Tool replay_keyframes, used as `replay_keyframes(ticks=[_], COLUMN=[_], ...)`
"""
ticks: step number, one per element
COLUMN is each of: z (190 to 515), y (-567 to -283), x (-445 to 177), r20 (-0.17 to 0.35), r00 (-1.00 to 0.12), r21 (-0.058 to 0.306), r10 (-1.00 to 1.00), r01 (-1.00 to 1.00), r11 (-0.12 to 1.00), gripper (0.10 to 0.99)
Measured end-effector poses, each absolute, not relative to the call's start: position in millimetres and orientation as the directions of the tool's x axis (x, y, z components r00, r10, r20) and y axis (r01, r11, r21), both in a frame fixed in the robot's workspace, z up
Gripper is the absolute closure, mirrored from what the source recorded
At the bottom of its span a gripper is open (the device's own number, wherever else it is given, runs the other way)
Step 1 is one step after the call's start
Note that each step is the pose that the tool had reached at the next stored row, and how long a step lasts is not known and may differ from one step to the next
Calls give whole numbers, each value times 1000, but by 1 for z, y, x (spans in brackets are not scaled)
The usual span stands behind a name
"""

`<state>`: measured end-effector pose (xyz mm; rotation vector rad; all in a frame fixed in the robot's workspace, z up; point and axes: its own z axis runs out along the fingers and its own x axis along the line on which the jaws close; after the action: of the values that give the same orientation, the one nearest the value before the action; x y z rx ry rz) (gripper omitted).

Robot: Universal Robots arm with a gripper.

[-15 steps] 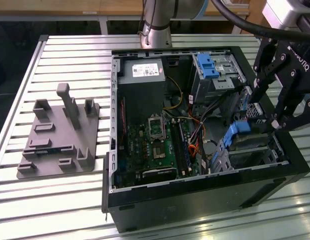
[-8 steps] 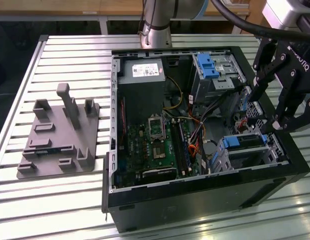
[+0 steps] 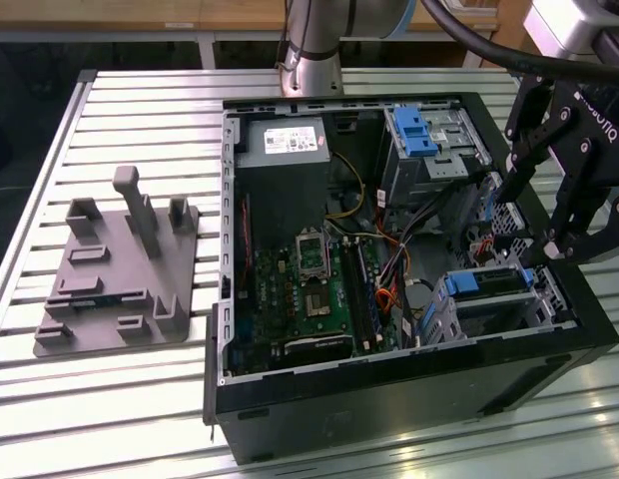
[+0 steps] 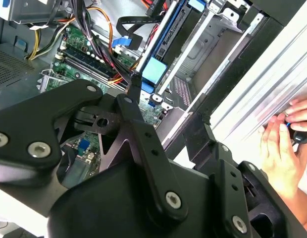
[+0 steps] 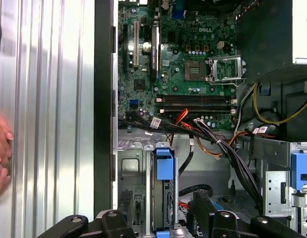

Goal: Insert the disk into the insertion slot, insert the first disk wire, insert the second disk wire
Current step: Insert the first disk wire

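While the disk sits in the insertion slot at the computer case's near corner on the exterior view's right, the hand hovers above it, spread wide and empty.

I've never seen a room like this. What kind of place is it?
Probably a robot lab or workshop: a robot arm stands by an open computer case on a ribbed metal table.

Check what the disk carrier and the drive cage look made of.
Disk carrier: bright blue, smooth moulded shape, semi-matte; likely plastic. Drive cage: bare grey sheet metal, thin folded edges, punched cutouts; probably steel, though the look doesn't settle the alloy.
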<state>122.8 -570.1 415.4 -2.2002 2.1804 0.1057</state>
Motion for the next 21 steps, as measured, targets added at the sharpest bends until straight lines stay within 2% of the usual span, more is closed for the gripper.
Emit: replay_keyframes(ticks=[6, 15, 21], z=[415, 415, 413], y=[-568, -532, -526], x=[123, 126, 146], r20=[-76, -66, -62], r00=[8, 8, 8], r21=[18, 18, 21], r10=[-997, -998, -998], r01=[-1000, -1000, -1000], r11=[-10, -10, -9], gripper=[471, 471, 471])
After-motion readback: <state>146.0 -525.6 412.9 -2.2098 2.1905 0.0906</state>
